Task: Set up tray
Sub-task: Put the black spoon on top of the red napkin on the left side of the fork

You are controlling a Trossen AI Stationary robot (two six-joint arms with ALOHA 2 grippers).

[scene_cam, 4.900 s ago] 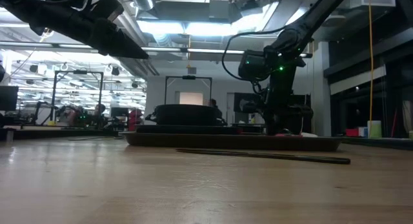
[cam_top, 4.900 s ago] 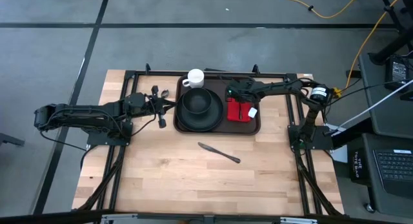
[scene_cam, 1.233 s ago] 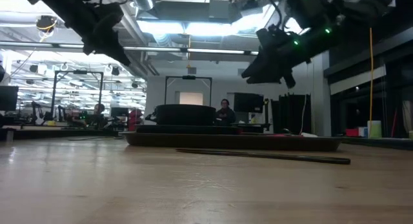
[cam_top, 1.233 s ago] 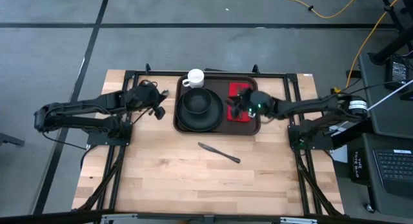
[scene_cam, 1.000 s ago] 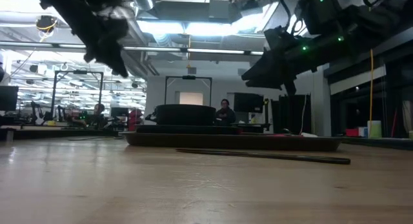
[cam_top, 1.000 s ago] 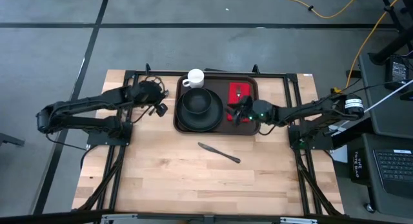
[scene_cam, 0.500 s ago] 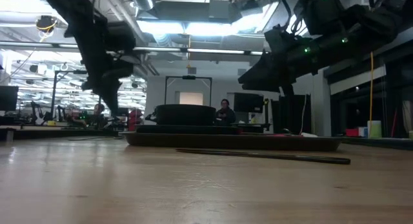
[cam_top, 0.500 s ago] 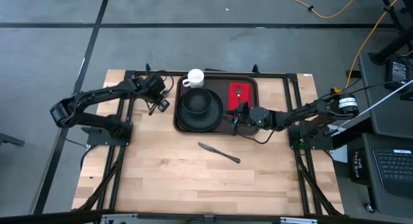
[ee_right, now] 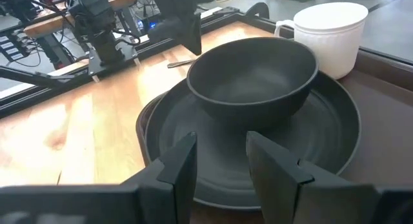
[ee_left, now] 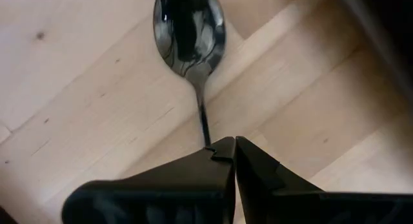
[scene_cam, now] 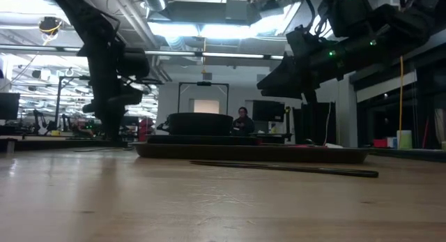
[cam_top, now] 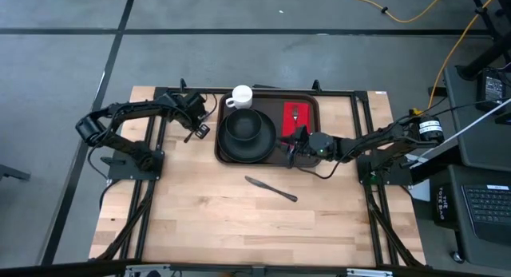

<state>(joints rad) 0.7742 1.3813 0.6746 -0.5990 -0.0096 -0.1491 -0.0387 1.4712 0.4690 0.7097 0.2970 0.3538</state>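
The dark brown tray [cam_top: 310, 156] sits at the table's far middle. It holds a black plate [cam_top: 227, 149] with a black bowl [cam_top: 246, 125], a white mug [cam_top: 241, 96], and a red napkin [cam_top: 302, 117] with a fork [cam_top: 295, 112] on it. A dark spoon [ee_left: 189, 30] lies on the wood left of the tray. My left gripper [cam_top: 196, 122] stands over the spoon, shut above its handle. My right gripper [ee_right: 219, 162] is open and empty, above the tray's near right part [cam_top: 294, 145], facing the plate. My left gripper has its two shut fingertips above the spoon's thin handle [ee_left: 204, 127], some way back from the spoon's bowl. The fingers come from above, pointing down. In the left wrist view the spoon [ee_right: 182, 62] lies flat on the table under the fingers.
A dark knife [cam_top: 271, 188] lies on the bare wood near of the tray. Black frame rails [cam_top: 160, 117] run along the table's left, right and far sides. A person [scene_cam: 243, 122] sits in the room beyond the table.
My left gripper has swung toward the table's far edge, tipped its fingers down and dropped toward the table left of the tray, above the spoon. My right gripper has moved to above the tray's near right part.
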